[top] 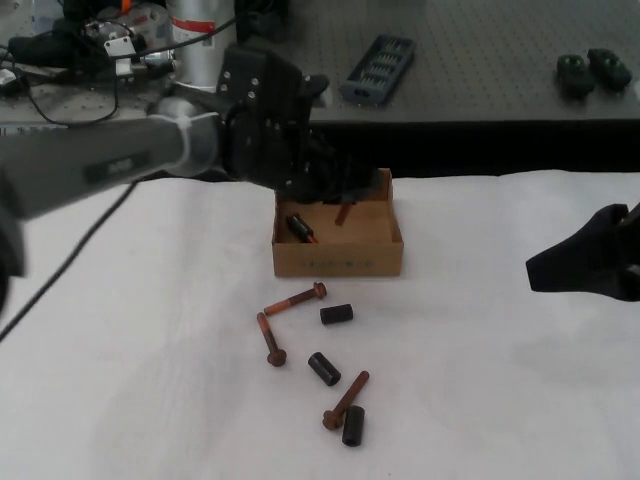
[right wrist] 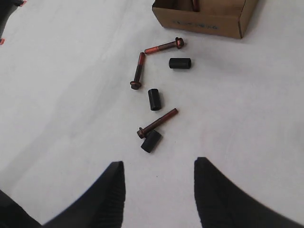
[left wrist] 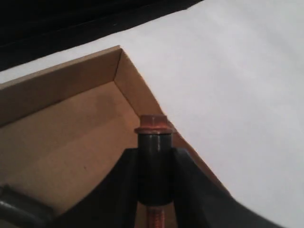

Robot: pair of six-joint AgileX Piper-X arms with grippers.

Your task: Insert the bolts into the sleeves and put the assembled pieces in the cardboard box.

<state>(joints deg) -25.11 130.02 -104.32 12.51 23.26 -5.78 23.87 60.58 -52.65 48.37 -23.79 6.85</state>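
The assembled piece (left wrist: 154,164), a rust-coloured bolt pushed through a dark sleeve, is clamped between the fingers of the left pincer (left wrist: 154,156). The bolt's head sticks out of one end and its shank out of the other. It hangs over the inside of the cardboard box (top: 338,262), close to a side wall and corner; I cannot tell whether it touches the box floor.

A second assembled piece (top: 300,228) lies inside the box, toward the opposite side wall.

In front of the box, on the white worktop (top: 150,400), lie the loose bolts (top: 296,298) (top: 270,340) (top: 346,398) and loose sleeves (top: 336,314) (top: 323,368) (top: 352,425). One bolt and one sleeve are near the box's front wall, and the rest trail farther from it. The farthest bolt and sleeve lie just beside each other.

The right pincer (right wrist: 159,164) sits well off to the box's right with its fingers spread, holding nothing, and looks across the loose parts toward the box.
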